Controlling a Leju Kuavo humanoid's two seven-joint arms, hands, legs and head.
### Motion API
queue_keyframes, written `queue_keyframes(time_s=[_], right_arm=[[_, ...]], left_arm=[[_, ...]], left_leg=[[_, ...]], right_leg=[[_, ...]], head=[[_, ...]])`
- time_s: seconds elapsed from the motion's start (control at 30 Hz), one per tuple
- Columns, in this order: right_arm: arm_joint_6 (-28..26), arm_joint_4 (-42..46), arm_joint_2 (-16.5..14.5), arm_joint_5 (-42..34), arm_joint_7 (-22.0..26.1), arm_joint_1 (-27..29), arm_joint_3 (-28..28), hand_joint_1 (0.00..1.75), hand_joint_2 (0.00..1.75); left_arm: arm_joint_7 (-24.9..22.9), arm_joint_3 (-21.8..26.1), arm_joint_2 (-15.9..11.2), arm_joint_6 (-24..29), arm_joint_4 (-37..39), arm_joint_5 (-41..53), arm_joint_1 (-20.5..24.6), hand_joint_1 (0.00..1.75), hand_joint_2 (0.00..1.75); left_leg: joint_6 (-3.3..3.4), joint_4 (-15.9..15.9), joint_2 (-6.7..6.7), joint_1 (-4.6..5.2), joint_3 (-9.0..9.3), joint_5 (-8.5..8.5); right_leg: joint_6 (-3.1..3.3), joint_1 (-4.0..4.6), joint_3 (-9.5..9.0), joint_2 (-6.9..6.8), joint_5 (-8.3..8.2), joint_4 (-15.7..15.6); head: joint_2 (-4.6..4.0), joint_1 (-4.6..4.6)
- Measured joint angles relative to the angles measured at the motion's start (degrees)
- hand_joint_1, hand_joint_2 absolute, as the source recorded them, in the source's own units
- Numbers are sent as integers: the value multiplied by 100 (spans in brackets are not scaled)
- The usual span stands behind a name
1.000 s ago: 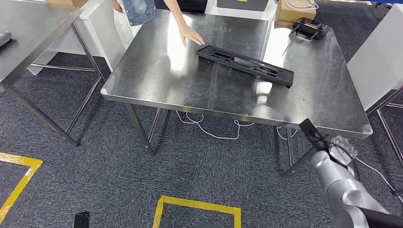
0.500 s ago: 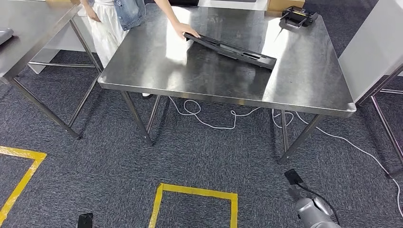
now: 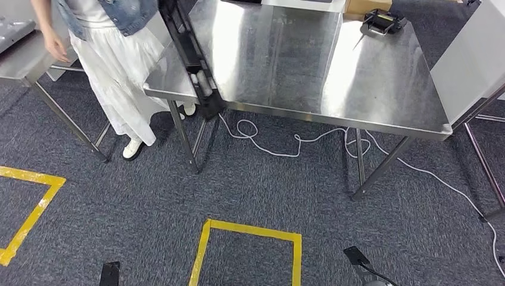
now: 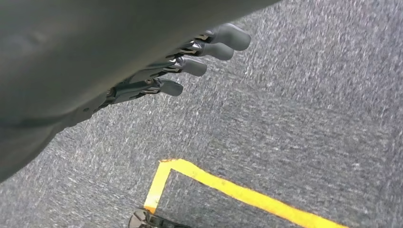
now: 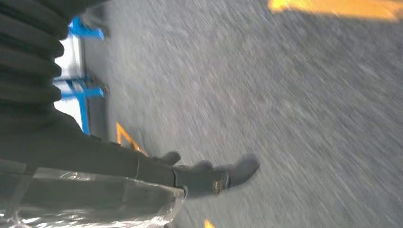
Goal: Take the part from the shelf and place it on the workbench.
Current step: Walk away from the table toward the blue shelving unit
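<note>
Steel workbench (image 3: 333, 89) sits far centre, bare and reflective, legs on grey-blue carpet (image 3: 256, 190). The part (image 3: 192, 59) — long black slotted panel — is off the top, tilted steeply at the bench's left edge, its lower end near the near-left table leg; what's holding it I can't tell. A person (image 3: 113, 65) in a white skirt and denim vest stands just left of the bench, beside the part. A second steel table (image 3: 24, 56) is at far left. White cable (image 3: 309, 143) trails on the floor under the bench. A black-and-yellow device (image 3: 384, 21) sits on the far right corner of the top. Yellow floor tape (image 3: 250, 235) marks a box near centre, another at near left.

Left hand (image 4: 190, 61) hangs over carpet — fingers straight, slightly apart, holding nothing. Right hand (image 5: 209, 175) also over carpet, blurred; fingers extended, nothing in them.
</note>
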State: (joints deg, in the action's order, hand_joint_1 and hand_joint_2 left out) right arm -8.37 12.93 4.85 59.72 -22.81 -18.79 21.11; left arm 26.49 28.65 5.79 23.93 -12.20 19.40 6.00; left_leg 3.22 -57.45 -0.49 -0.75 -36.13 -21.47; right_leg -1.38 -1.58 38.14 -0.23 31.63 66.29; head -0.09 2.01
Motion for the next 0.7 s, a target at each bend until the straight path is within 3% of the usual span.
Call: queue_keyframes(time_s=[0.03, 0.07, 0.13, 0.17, 0.2, 0.27, 0.3, 0.37, 0.4, 0.43, 0.5, 0.53, 0.57, 0.6, 0.63, 0.67, 0.7], right_arm=[[38, -6, -22, -63, 61, 87, 87, 0, 175], [58, -11, -46, -113, 125, 173, 163, 0, 175], [54, -21, -97, -170, 212, 328, 283, 0, 175], [45, -25, -122, -185, 236, 388, 329, 0, 175], [36, -27, -146, -192, 251, 438, 373, 0, 175], [21, -29, -204, -182, 285, 540, 453, 0, 175], [14, -32, -233, -173, 301, 593, 489, 0, 175], [8, -42, -292, -162, 326, 706, 551, 0, 175], [8, -49, -317, -163, 341, 755, 576, 0, 175], [9, -54, -343, -169, 372, 803, 599, 0, 175], [10, -58, -395, -195, 498, 892, 641, 0, 175], [9, -58, -424, -217, 583, 936, 664, 0, 175], [9, -59, -457, -241, 667, 980, 690, 0, 175], [7, -60, -495, -266, 747, 1024, 717, 0, 175], [5, -60, -529, -288, 805, 1064, 741, 0, 175], [2, -61, -562, -304, 850, 1097, 763, 0, 175], [-1, -62, -586, -316, 886, 1124, 783, 0, 175]], left_arm=[[-4, 1, 2, -22, 0, 21, 9, 0, 0], [-3, 1, 7, -34, 0, 43, 15, 0, 0], [-1, 0, 26, -48, 0, 87, 24, 0, 0], [-1, -1, 38, -53, -1, 120, 34, 0, 0], [-6, -3, 54, -61, -5, 156, 45, 0, 0], [-24, -7, 75, -77, -16, 231, 75, 0, 0], [-34, -9, 82, -83, -22, 256, 89, 0, 0], [-44, -10, 86, -86, -25, 277, 98, 0, 0], [-50, -11, 89, -87, -24, 283, 85, 0, 0], [-57, -11, 92, -86, -23, 294, 71, 0, 0], [-76, -14, 93, -85, -25, 337, 72, 0, 0], [-88, -15, 92, -85, -26, 363, 89, 0, 0], [-104, -20, 92, -85, -26, 388, 107, 0, 0], [-125, -26, 92, -84, -27, 412, 121, 0, 0], [-143, -34, 94, -83, -27, 433, 130, 0, 0], [-161, -45, 96, -82, -28, 452, 141, 0, 0], [-178, -56, 100, -82, -30, 469, 161, 0, 0]], left_leg=[[9, -1, 3, 12, -105, 79], [8, -3, 7, 22, -217, 165], [-17, -8, 14, 37, -448, 344], [-37, -15, 15, 41, -551, 436], [-67, -22, 17, 48, -639, 521], [-143, 13, 29, 51, -677, 670], [-188, 62, 33, 43, -659, 730], [-269, 153, 35, 2, -622, 815], [-305, 109, 33, -19, -648, 684], [-338, -47, 33, -37, -696, 416], [-405, -720, 35, -56, -835, -364], [-434, -1145, 35, -62, -877, -619], [-457, -1500, 36, -71, -871, -706], [-473, -1696, 36, -84, -780, -656], [-484, -1674, 37, -101, -588, -533], [-495, -1402, 35, -120, -289, -454], [-499, -1009, 19, -123, 52, -494]], right_leg=[[5, -3, 71, 5, 171, 342], [-29, -1, 80, 9, 223, 590], [-161, 7, -186, 11, -7, 579], [-191, 12, -474, 9, -119, 303], [-167, 29, -840, 6, -97, -155], [-40, 75, -1317, 10, 83, -917], [28, 97, -1398, 14, 151, -1127], [130, 72, -1339, 12, 50, -1176], [179, 55, -1295, 4, -28, -1176], [219, 35, -1238, -4, -115, -1179], [253, 28, -1096, -12, -275, -1169], [246, 29, -1021, -16, -343, -1156], [227, 27, -941, -20, -407, -1135], [203, 21, -857, -23, -461, -1102], [177, 11, -772, -24, -500, -1060], [152, 0, -693, -23, -524, -1006], [122, -2, -623, -20, -542, -954]], head=[[0, -9], [0, -12], [0, -12], [0, -11], [0, -11], [-2, 24], [-2, 33], [-3, 31], [-2, 33], [-2, 40], [-2, 53], [-2, 55], [-2, 55], [-2, 54], [-2, 56], [-2, 56], [-2, 62]])
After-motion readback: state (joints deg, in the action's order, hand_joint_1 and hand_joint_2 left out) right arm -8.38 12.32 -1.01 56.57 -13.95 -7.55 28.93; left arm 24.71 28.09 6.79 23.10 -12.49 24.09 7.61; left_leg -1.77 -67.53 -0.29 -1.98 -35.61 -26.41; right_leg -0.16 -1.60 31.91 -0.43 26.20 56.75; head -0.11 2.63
